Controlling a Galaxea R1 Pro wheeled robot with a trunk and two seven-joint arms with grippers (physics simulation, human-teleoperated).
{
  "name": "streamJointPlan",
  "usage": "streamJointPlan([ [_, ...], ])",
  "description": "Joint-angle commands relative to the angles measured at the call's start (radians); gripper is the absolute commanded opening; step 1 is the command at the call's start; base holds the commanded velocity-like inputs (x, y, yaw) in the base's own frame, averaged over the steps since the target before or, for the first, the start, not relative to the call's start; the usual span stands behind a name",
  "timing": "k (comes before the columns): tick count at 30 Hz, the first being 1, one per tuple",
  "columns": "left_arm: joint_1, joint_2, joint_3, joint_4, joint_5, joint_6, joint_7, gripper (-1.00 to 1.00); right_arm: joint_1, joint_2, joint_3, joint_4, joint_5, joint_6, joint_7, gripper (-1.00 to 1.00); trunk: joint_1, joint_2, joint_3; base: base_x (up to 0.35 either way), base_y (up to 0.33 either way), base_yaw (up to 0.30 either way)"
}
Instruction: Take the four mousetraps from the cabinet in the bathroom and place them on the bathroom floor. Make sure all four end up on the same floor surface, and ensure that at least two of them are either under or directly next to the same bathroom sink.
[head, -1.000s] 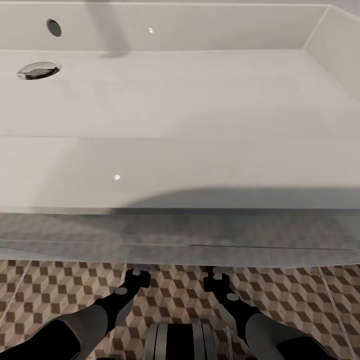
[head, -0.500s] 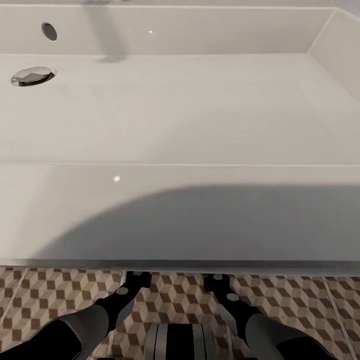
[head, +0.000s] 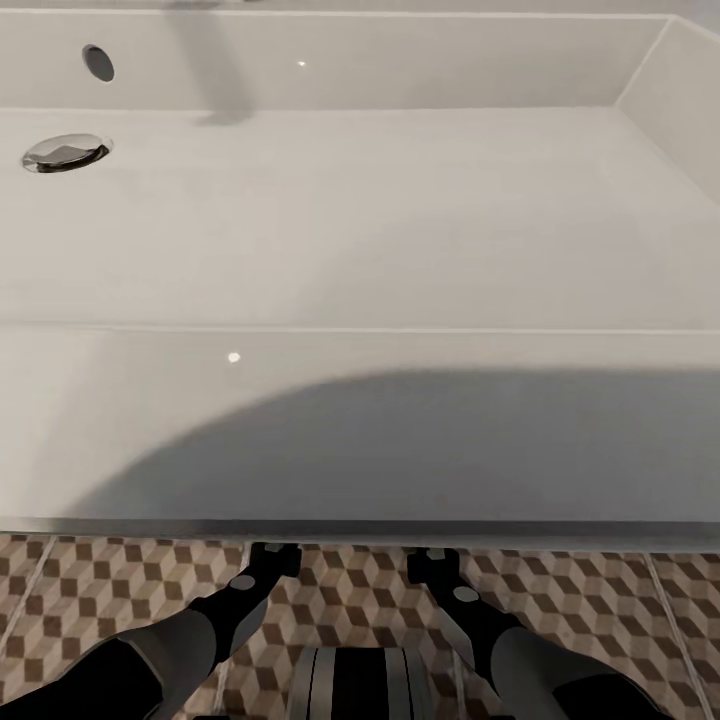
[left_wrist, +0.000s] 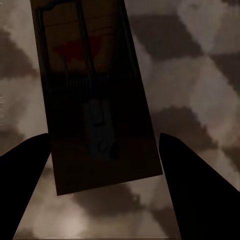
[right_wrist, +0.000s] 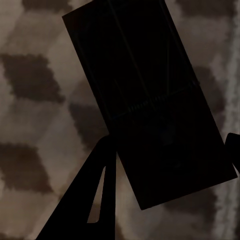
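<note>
Under the front lip of the wide white sink (head: 360, 250), both arms reach down toward the bathroom floor (head: 120, 590), their tips hidden by the basin edge in the head view. The left wrist view looks along the left gripper (left_wrist: 105, 165), whose two dark fingers are spread wide to either side of a mousetrap (left_wrist: 90, 95) held above the cube-pattern tiles, red mark and wire spring uppermost; both fingers grip the board. The right wrist view shows the right gripper (right_wrist: 165, 170) holding a second mousetrap (right_wrist: 150, 100), deep in shadow. One finger (right_wrist: 95, 195) sits against the board's long edge, the other barely peeks in at the frame's edge.

Both traps are still held in the grippers; setting them down beneath the sink would satisfy the two-by-the-sink condition. To finish the step well, lower each trap to the floor, open the fingers, then lift each wrist straight up, fingers kept apart, so no pad drags a board sideways.

Compared with a second ago, the head camera has tipped: the sink edge sits lower in view and the translucent band below it is gone. Over the last half second nothing changes.
</note>
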Motion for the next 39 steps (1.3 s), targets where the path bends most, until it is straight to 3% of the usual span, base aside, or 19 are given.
streamJointPlan([
  [1, 0.0, 0.0, -0.009, 0.002, 0.008, -0.002, 0.002, -1.0, 0.0, 0.0, 0.008, 0.001, -0.006, -0.003, -0.003, -1.0, 0.0, 0.0, -0.001, 0.0, 0.0, 0.0],
  [39, 0.021, 0.002, -0.008, 0.031, 0.011, 0.019, 0.0, -1.0, 0.0, 0.003, 0.01, 0.06, -0.005, -0.007, -0.003, -1.0, 0.0, 0.0, -0.001, 0.0, 0.0, 0.0],
])
